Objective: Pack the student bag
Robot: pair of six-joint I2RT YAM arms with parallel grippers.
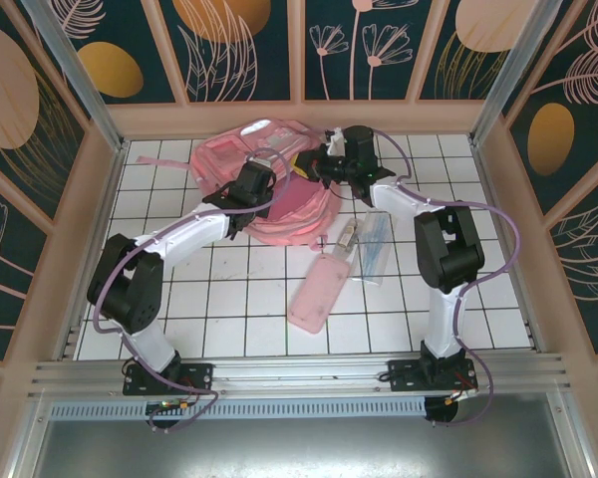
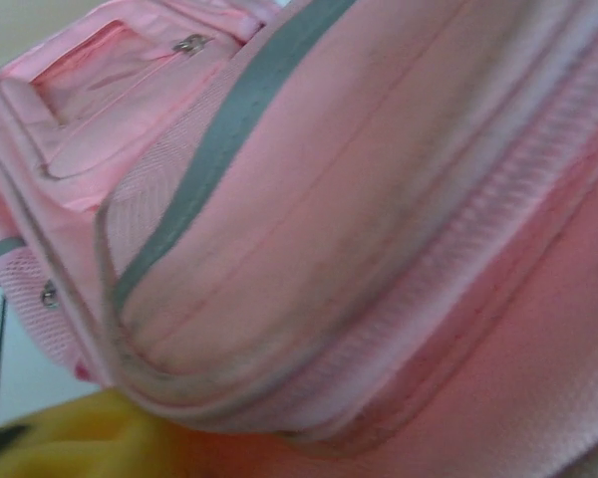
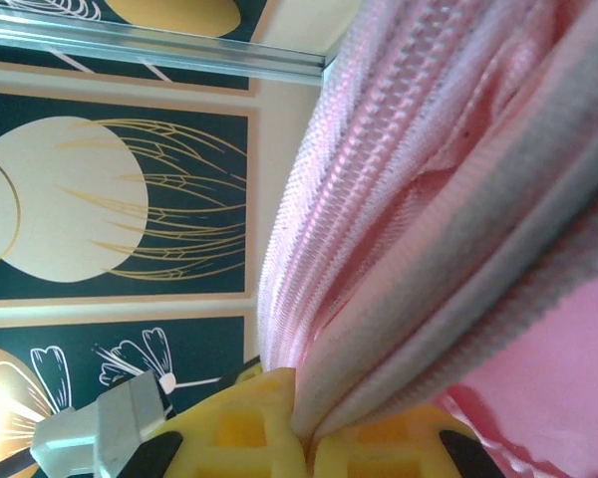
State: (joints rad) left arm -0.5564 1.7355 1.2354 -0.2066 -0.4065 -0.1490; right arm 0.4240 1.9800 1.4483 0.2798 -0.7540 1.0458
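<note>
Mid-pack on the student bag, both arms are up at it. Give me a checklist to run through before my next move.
1. Right gripper holds the student bag: ok, a fabric fold sits pinched between its yellow pads.
2. Left gripper grip: cannot tell; it is at the bag's front, and its wrist view is too blurred to show the fingers.
3. Main compartment open: cannot tell, the arms cover the bag's top.
4. Pencil case reachable: ok, it lies flat on the table on the near side of the bag, untouched.
5. Clear packet packed: not ok, it lies outside the bag beside the pencil case.
</note>
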